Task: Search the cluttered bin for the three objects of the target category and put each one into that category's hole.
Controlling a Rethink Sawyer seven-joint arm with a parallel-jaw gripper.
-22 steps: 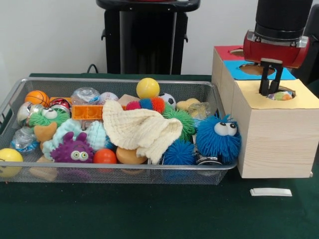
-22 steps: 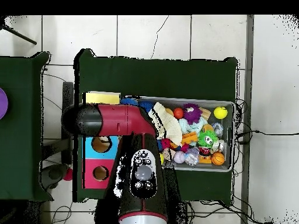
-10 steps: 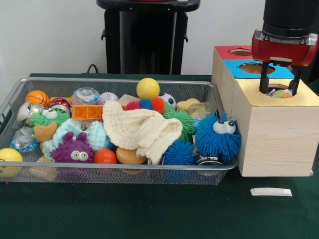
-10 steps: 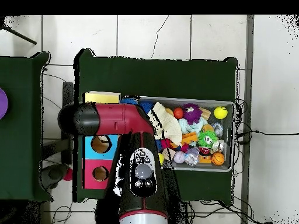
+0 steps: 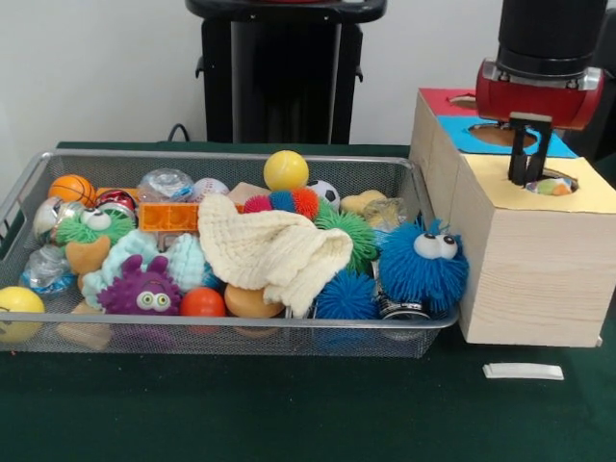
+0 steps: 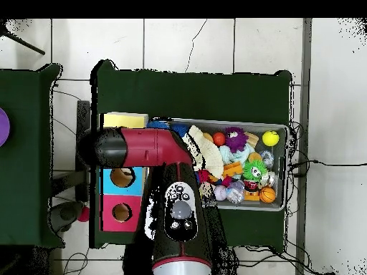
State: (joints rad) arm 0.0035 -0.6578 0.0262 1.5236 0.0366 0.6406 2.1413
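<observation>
My gripper [image 5: 531, 181] hangs over the round hole [image 5: 553, 179] in the yellow top of the wooden box [image 5: 525, 269]. Its two fingers stand close together, with nothing between them. A small multi-coloured object [image 5: 551, 187] lies in that hole, just right of the fingertips. The wire bin [image 5: 221, 155] on the left is full of toys: a blue fuzzy creature [image 5: 422, 266], a cream cloth [image 5: 274, 248], a yellow ball [image 5: 286, 169], a small basketball [image 5: 71, 189], a purple fuzzy creature [image 5: 141, 289]. In the overhead view the red arm [image 6: 143, 147] hides the gripper.
The box also has a blue section with a hole [image 5: 500, 136] and a red section [image 5: 445, 97] behind it. A white strip [image 5: 523, 371] lies on the green table in front of the box. A black stand [image 5: 281, 72] rises behind the bin.
Half a second ago the fingers were spread wide over the yellow hole; now they are close together and a little to the left. The box has shifted slightly.
</observation>
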